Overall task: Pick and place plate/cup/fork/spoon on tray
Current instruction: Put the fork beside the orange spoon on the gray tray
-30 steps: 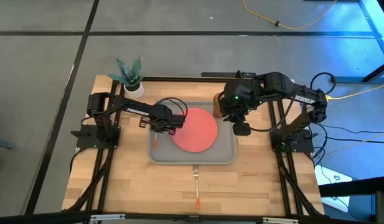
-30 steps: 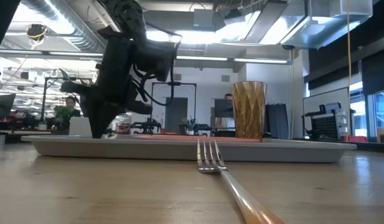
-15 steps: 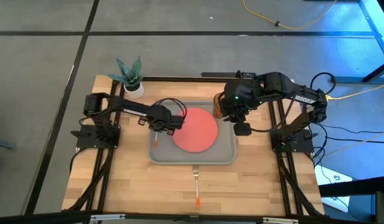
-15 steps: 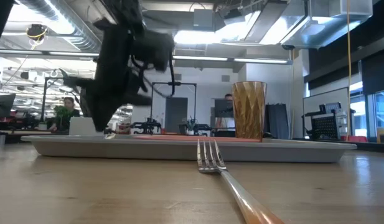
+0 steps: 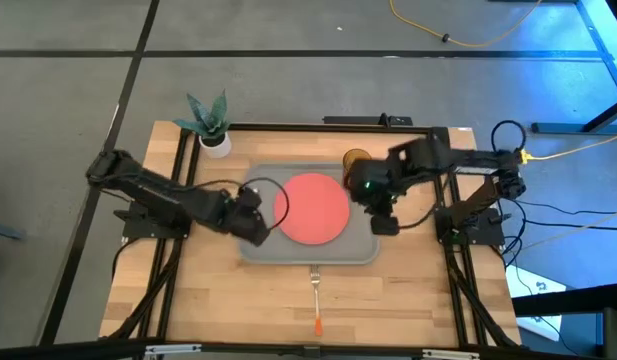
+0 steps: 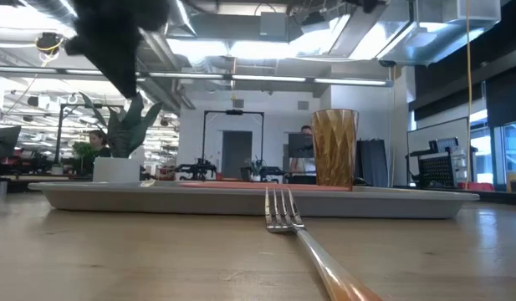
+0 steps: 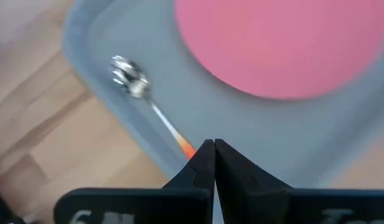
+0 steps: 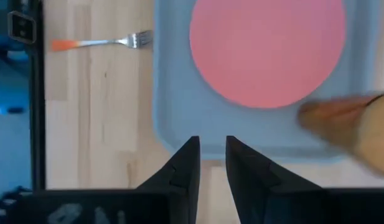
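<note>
the fork (image 5: 314, 298) lies alone on the worktop (image 5: 208, 300) at 6 o'clock of the tray (image 5: 363, 250), and a low approach could catch the raised rim or nudge the fork away. the tray holds the plate (image 5: 313, 208) in its middle, the cup (image 5: 355, 160) at 1 o'clock and the spoon (image 7: 148, 102) at its 9 o'clock edge. the left gripper (image 7: 213, 152) has its jaws clenched on nothing over that edge, while the right gripper (image 8: 210, 155) hovers at the tray's 3 o'clock side, jaws slightly parted and empty.

My spoon (image 7: 131, 78) gleams like polished metal (handle tip orange); tray (image 7: 111, 127) looks smooth matt plastic, table (image 5: 198, 295) pale wood.
</note>
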Controlling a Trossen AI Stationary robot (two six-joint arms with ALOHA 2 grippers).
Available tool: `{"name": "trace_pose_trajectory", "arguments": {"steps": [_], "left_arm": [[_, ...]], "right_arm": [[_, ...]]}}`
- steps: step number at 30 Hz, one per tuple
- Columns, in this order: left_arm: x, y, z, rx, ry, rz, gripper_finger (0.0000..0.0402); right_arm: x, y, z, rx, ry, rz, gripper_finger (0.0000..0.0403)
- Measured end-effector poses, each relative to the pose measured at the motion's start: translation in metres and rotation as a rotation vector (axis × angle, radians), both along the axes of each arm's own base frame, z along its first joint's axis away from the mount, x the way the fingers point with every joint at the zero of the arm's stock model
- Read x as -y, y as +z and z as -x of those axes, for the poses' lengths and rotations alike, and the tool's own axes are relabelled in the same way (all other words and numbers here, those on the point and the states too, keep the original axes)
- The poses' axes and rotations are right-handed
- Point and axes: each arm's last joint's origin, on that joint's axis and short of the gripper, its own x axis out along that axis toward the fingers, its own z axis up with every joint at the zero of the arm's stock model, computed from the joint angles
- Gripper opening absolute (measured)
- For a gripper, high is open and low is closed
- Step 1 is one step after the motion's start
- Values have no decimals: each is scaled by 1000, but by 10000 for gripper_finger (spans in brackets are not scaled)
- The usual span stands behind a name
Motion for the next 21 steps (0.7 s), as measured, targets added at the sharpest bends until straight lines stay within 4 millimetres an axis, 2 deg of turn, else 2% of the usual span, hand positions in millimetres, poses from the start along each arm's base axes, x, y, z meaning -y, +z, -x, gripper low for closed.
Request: {"name": "trace_pose_trajectory", "arguments": {"steps": [6,12,17,21], "left_arm": [[41,11,25,68,-131,15,0],[75,13,48,104,-223,55,0],[96,13,66,125,-298,65,0],[107,13,78,138,-328,78,0]], "right_arm": [[-37,-40,-13,9,-164,-42,78],[-78,-74,-22,142,-386,-107,78],[-109,-96,-25,275,-537,-182,78],[-131,-116,-34,339,-588,-246,69]]}}
